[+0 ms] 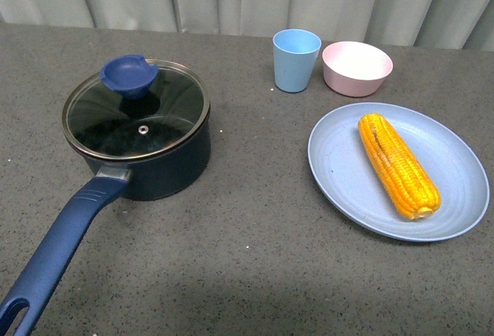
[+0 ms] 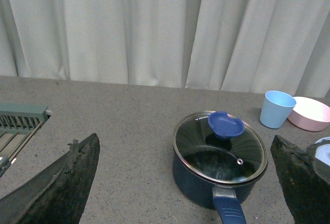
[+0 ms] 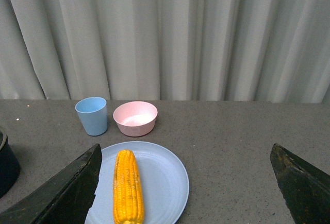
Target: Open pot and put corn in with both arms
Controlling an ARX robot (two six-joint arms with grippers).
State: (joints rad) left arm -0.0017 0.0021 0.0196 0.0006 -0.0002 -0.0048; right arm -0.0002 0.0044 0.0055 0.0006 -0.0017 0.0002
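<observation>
The dark navy pot (image 1: 166, 170) stands at the left of the table with its glass lid (image 1: 139, 116) on, blue knob (image 1: 129, 75) on top, and long blue handle (image 1: 62, 247) pointing toward me. The corn (image 1: 397, 164) lies on a light blue plate (image 1: 340, 174) at the right. Neither arm shows in the front view. My left gripper (image 2: 184, 141) is open and empty, back from the pot (image 2: 196, 183), which sits between its fingers (image 2: 67, 183). My right gripper (image 3: 185, 149) is open and empty, with the corn (image 3: 128, 185) near one finger (image 3: 67, 193).
A light blue cup (image 1: 296, 59) and a small pink bowl (image 1: 356, 68) stand behind the plate. A grey-green rack (image 2: 20, 121) shows at the table's edge in the left wrist view. A pale curtain hangs behind the grey table.
</observation>
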